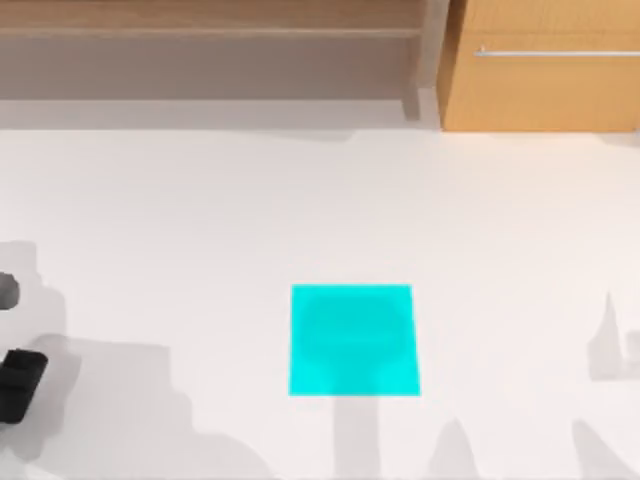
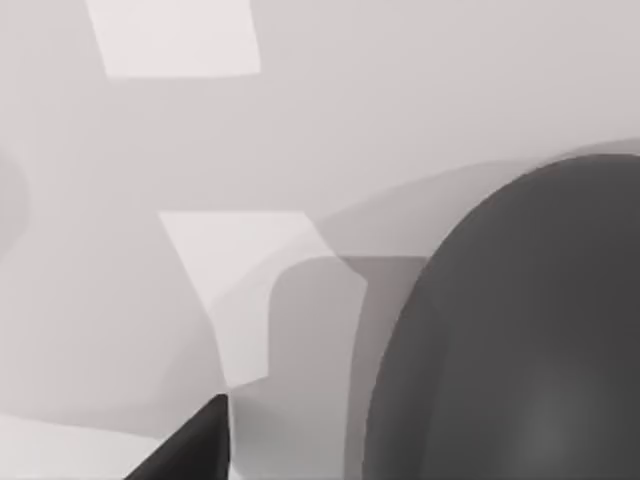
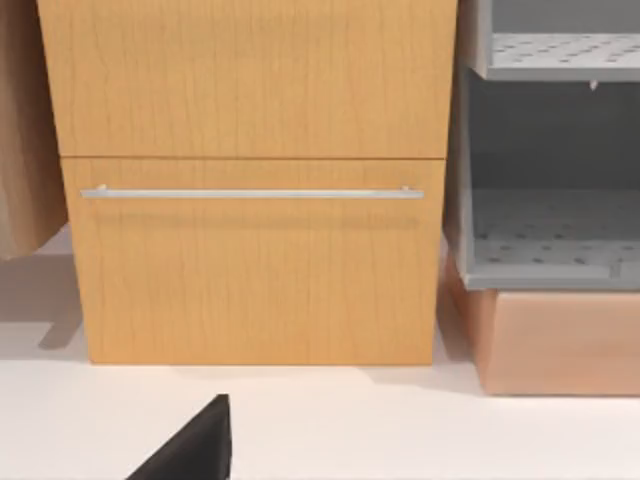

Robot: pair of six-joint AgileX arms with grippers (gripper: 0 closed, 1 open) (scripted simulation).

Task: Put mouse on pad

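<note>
The pad point(image 1: 353, 340) is a flat cyan square lying on the white table a little front of centre. The mouse point(image 1: 6, 290) is a dark grey rounded body cut off by the table's left edge. In the left wrist view the mouse point(image 2: 520, 340) looms large and close. My left gripper point(image 1: 20, 382) is a black boxy shape near the front left corner, just in front of the mouse and far left of the pad. A black edge of my right gripper point(image 3: 190, 450) shows in the right wrist view, which faces the wooden cabinet.
A wooden drawer cabinet point(image 1: 545, 65) with a metal handle point(image 3: 250, 193) stands at the back right. A long wooden shelf unit point(image 1: 210, 50) runs along the back. A grey perforated rack point(image 3: 550, 230) sits beside the cabinet. Arm shadows fall along the front.
</note>
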